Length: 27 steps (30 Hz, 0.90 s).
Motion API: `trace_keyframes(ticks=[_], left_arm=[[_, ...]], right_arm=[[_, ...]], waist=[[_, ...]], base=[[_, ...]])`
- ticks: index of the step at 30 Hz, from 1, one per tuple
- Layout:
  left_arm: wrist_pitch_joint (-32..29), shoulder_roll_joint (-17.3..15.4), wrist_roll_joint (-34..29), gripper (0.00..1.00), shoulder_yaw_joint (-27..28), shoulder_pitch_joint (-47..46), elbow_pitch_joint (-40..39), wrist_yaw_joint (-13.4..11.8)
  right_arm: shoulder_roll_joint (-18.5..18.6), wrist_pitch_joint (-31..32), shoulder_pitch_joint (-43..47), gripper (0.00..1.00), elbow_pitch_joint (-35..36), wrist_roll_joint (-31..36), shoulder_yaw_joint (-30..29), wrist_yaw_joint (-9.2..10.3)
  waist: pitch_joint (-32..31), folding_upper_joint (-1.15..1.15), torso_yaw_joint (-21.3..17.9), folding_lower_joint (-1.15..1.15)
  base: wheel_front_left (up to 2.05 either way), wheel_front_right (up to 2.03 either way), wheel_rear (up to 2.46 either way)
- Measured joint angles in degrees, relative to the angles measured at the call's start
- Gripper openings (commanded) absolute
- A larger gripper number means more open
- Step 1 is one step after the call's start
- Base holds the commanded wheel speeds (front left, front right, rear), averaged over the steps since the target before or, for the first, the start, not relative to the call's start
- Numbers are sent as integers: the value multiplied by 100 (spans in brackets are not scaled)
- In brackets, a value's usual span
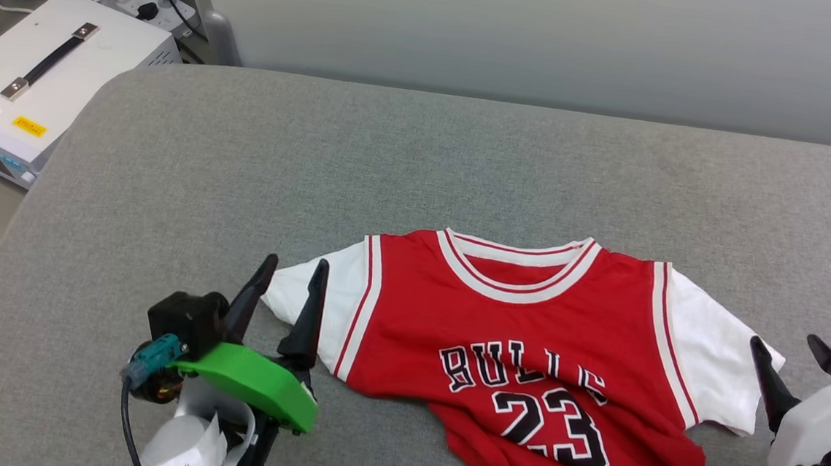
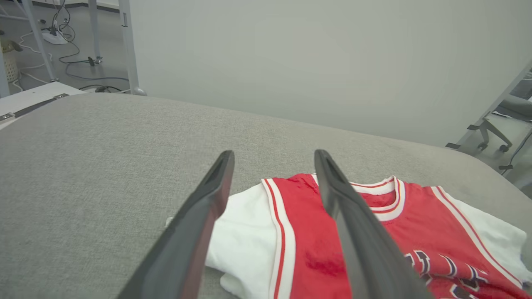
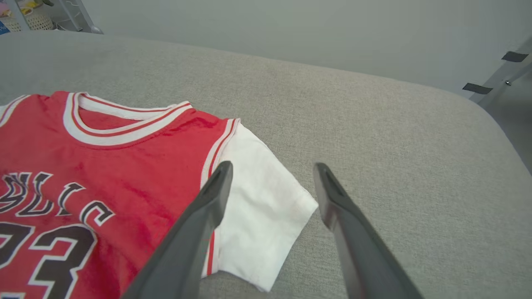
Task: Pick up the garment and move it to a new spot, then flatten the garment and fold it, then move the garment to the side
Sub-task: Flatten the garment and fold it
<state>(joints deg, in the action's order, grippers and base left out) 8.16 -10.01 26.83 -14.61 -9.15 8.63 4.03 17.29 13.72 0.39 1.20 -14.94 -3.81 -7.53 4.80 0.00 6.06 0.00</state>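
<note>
Red jersey cloth lies closest to me: the garment (image 1: 527, 307) is spread face up on the grey upholstered surface (image 1: 246, 148). Its collar points away from me, the lettering and number are readable, and its rumpled lower hem runs off the near edge of my head view. My left gripper (image 1: 297, 263) has its fingers spread with nothing pinched, its tips straddling the end of the white sleeve on that side. I cannot tell whether they touch the cloth. My right gripper (image 1: 784, 341) is spread as well and empty, just beside the tip of the other sleeve.

I judge the garment to be at its new spot and the flattening step to be in hand. Shoulders and sleeves lie fairly smooth, while the body below the number is creased. The next move calls for pinching the cloth at both sleeves and drawing it toward me until the wrinkles go, before any fold.

Farther off, the grey surface runs to a pale wall (image 1: 546, 37), and a white box with a black handle (image 1: 47, 68) sits off its left corner.
</note>
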Motion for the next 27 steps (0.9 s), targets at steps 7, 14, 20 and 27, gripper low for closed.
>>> trace_keyframes(ticks=[7,14,20,27], left_arm=[[-148,-121,-111,100,-166,177,-604,-42],[-112,-104,-219,100,-244,135,-723,-99],[-104,-112,-260,100,-241,57,-657,-124],[-108,-146,-259,100,-240,53,-581,-147]], right_arm=[[522,2577,-522,100,-62,-219,48,0],[693,3596,-1231,100,-610,-220,-41,0],[622,3384,-1412,100,-1217,-135,145,1],[805,2931,-1483,0,-1543,-133,483,-1]], waist=[[295,0,130,0],[744,0,377,0],[942,0,516,0],[910,0,485,0]], base=[[0,0,0],[0,0,0],[0,0,0],[0,0,0]])
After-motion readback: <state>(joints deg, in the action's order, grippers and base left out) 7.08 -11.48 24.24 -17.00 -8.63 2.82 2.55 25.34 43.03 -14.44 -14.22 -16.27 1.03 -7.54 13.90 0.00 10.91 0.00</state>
